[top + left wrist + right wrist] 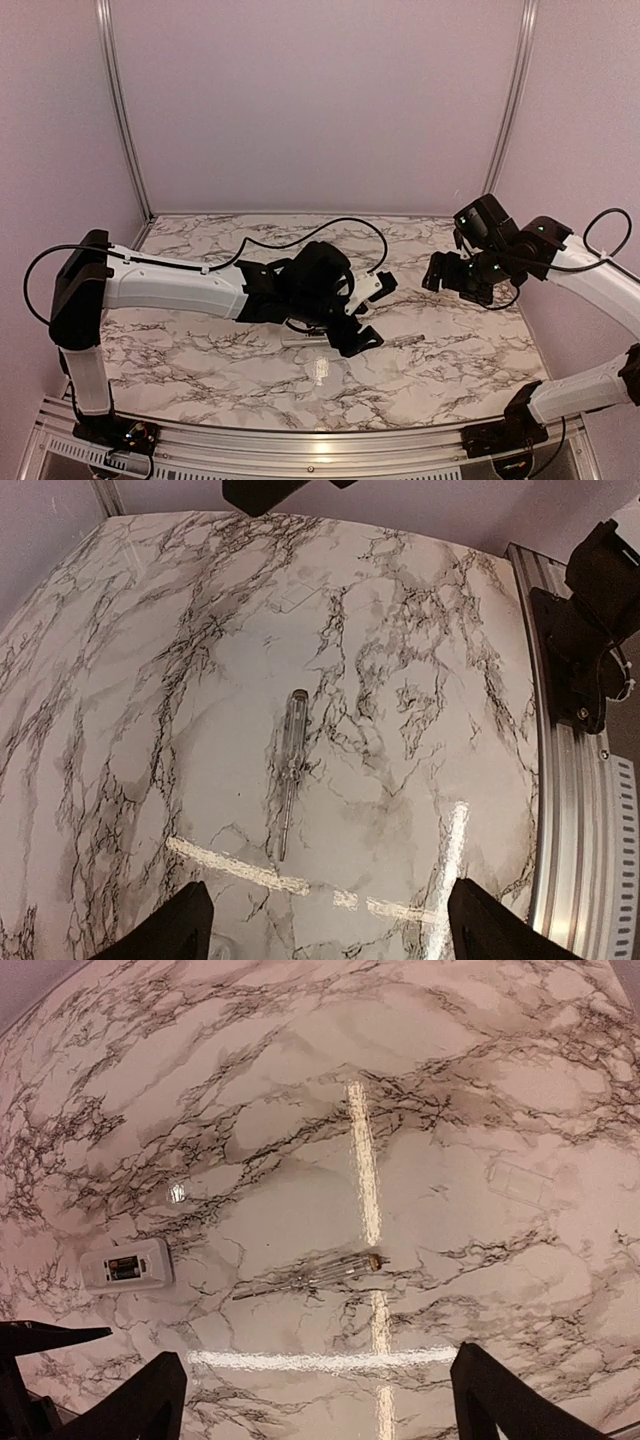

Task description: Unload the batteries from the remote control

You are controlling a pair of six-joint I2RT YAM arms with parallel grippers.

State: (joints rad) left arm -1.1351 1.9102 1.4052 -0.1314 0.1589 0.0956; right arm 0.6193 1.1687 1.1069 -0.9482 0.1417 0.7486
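Marble counter (300,1080). Left pincer (330,930) and right pincer (320,1400) wide open, empty. Remote control (155,1268) ahead-left of right pincer, batteries (124,1267) apparently seated inside. Step: approach. Next: descend, grasp screwdriver.

dim pinkish light | glare streaks on table (480,1090) — wrist-view edges warped

Both arms: white link shells, black joints. Left arm (170,285) has a black cable (300,228) looping over its forearm; right arm (595,280) shows green LEDs (497,268) at the wrist. Left gripper (327,888), right gripper (318,1353): black tapered fingers. Black bases (495,435) on aluminium rail (300,460).
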